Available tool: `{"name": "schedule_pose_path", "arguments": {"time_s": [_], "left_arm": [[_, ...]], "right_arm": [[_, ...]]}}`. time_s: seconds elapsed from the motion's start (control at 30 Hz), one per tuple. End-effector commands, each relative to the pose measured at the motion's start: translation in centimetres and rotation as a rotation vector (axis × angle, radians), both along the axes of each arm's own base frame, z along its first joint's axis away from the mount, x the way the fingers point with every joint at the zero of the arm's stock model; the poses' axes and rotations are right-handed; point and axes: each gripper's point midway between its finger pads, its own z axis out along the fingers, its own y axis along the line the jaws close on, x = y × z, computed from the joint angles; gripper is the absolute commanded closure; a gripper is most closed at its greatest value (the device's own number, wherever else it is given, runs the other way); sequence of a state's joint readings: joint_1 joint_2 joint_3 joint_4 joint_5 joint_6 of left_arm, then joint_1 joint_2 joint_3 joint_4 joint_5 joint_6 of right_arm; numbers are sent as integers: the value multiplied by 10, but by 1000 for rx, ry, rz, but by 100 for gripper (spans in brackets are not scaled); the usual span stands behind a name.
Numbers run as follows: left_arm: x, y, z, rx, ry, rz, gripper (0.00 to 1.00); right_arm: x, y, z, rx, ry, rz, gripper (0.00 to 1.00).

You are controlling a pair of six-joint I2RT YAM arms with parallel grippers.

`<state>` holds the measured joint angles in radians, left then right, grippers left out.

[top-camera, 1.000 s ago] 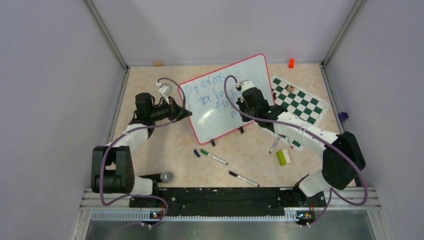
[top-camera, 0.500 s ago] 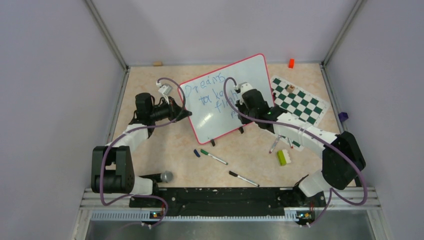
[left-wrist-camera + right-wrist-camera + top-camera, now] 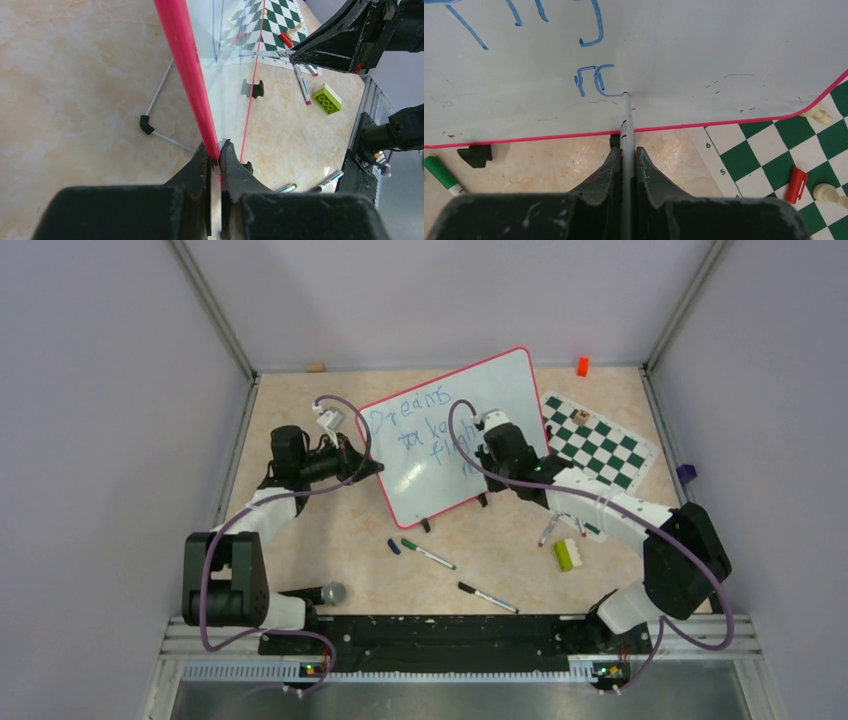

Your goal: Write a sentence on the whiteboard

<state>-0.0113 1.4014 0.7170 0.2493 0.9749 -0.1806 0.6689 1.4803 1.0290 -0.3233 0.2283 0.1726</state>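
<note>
The whiteboard [image 3: 500,380] stands tilted on its black feet, red-framed, with the blue sentence [image 3: 420,425] starting "Dreams" in slanted lines. My left gripper [image 3: 375,468] is shut on the board's left edge; in the left wrist view its jaws pinch the red frame [image 3: 185,60] at the left gripper [image 3: 215,152]. My right gripper [image 3: 484,447] is shut on a grey marker [image 3: 626,120], seen between the jaws of the right gripper [image 3: 625,155]. The marker tip touches the whiteboard [image 3: 704,50] just right of the newest blue letters [image 3: 594,80], near the lower red frame.
A green-and-white chess mat [image 3: 600,445] with pieces lies right of the board. On the table lie a green marker [image 3: 428,553], a black marker [image 3: 488,598], a blue cap [image 3: 394,547], a green brick [image 3: 565,555] and more markers [image 3: 548,530]. An orange block [image 3: 582,366] sits at the back.
My right gripper has crept slightly right and toward me along the board with the marker, adding strokes to the lowest line. The left gripper and board have not moved.
</note>
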Motion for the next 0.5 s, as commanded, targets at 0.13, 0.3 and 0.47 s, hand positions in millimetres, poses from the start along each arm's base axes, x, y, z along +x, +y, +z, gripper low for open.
{"name": "schedule_pose_path", "arguments": {"time_s": [0.13, 0.3, 0.47], "left_arm": [[9, 5, -17, 115, -104, -4, 100], [9, 5, -17, 115, -102, -5, 100], [9, 6, -17, 116, -101, -3, 100]], "right_arm": [[33, 13, 42, 49, -118, -35, 100], [29, 25, 46, 95, -105, 19, 100], [19, 27, 38, 109, -72, 53, 100]]}}
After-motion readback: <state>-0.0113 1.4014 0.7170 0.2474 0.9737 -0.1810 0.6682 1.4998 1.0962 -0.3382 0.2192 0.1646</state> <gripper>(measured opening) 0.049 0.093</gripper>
